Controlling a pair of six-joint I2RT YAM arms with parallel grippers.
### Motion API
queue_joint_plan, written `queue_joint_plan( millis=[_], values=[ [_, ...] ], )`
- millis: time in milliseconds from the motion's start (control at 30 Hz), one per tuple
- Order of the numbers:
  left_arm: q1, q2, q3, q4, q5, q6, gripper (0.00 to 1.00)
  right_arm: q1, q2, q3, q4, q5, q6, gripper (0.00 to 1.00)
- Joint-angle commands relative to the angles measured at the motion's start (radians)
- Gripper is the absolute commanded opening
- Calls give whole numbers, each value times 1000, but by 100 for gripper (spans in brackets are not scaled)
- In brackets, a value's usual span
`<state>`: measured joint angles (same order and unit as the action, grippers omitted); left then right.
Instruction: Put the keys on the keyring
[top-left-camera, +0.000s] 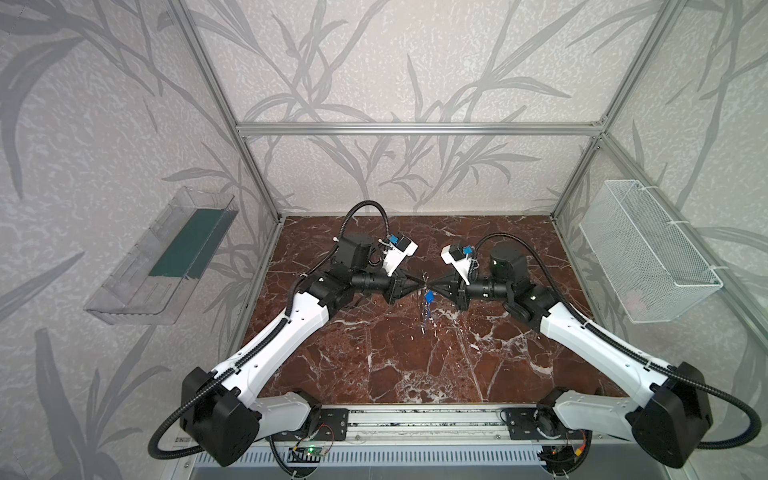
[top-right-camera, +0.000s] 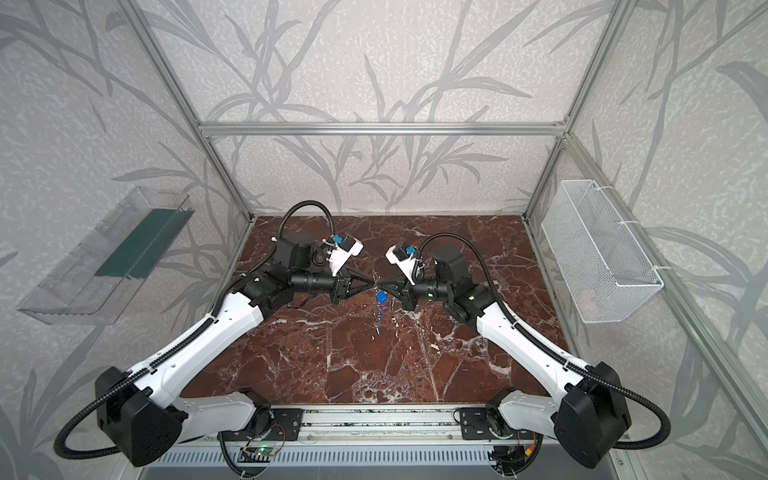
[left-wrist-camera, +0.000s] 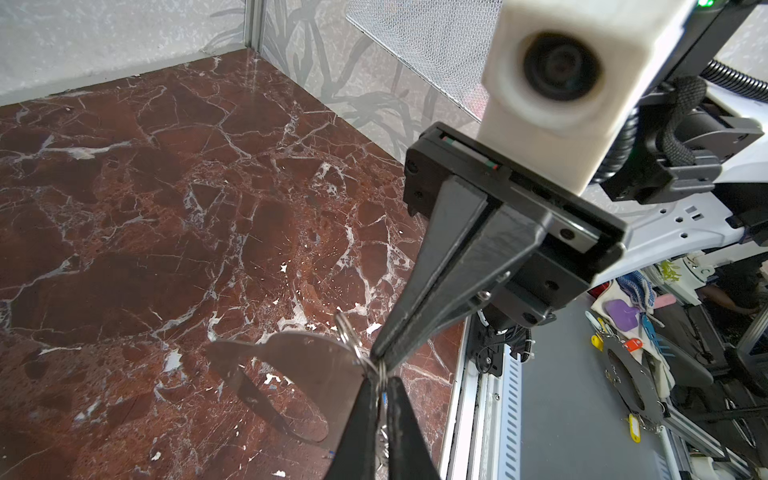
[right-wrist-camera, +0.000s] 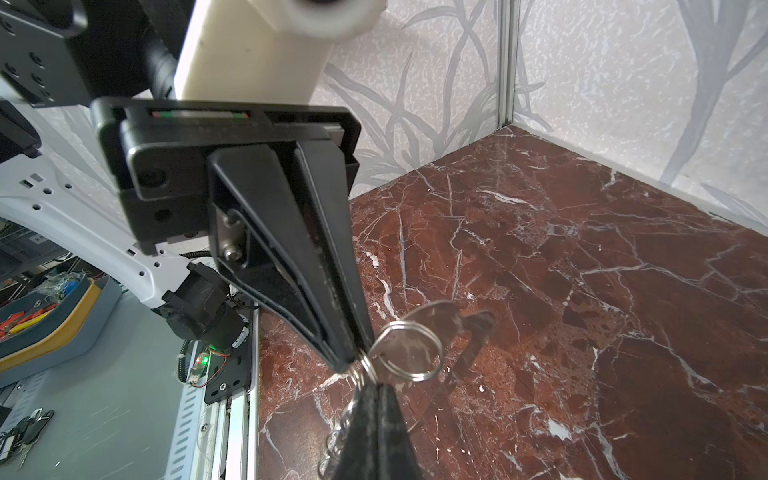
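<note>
Both grippers meet tip to tip in mid-air over the middle of the table. In both top views the left gripper (top-left-camera: 420, 286) and right gripper (top-left-camera: 430, 286) face each other. The keys (top-left-camera: 427, 311) with a blue tag (top-left-camera: 429, 296) dangle below them. In the left wrist view my left gripper (left-wrist-camera: 381, 380) is shut on a thin wire ring. The grey keyring (left-wrist-camera: 299, 365) hangs beside it, off the table. The right gripper (left-wrist-camera: 376, 355) pinches the same spot. In the right wrist view my right gripper (right-wrist-camera: 376, 387) is shut on ring coils next to a larger split ring (right-wrist-camera: 409, 351).
The red-brown marble table (top-left-camera: 415, 374) lies beneath. A clear plastic bin (top-left-camera: 162, 257) hangs on the left wall and a white mesh basket (top-left-camera: 648, 253) on the right wall. An aluminium rail (top-left-camera: 424, 419) runs along the table's front edge.
</note>
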<state>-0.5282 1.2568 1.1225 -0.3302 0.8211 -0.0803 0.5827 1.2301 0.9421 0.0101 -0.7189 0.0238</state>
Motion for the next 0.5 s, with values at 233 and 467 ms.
queue_joint_plan(
  millis=[233, 467],
  values=[
    [-1, 10, 22, 2, 0, 14, 0, 5, -1, 35, 34, -24, 2, 0],
    [0, -34, -32, 116, -56, -30, 0, -20, -31, -7, 98, 6, 66, 20]
  ],
)
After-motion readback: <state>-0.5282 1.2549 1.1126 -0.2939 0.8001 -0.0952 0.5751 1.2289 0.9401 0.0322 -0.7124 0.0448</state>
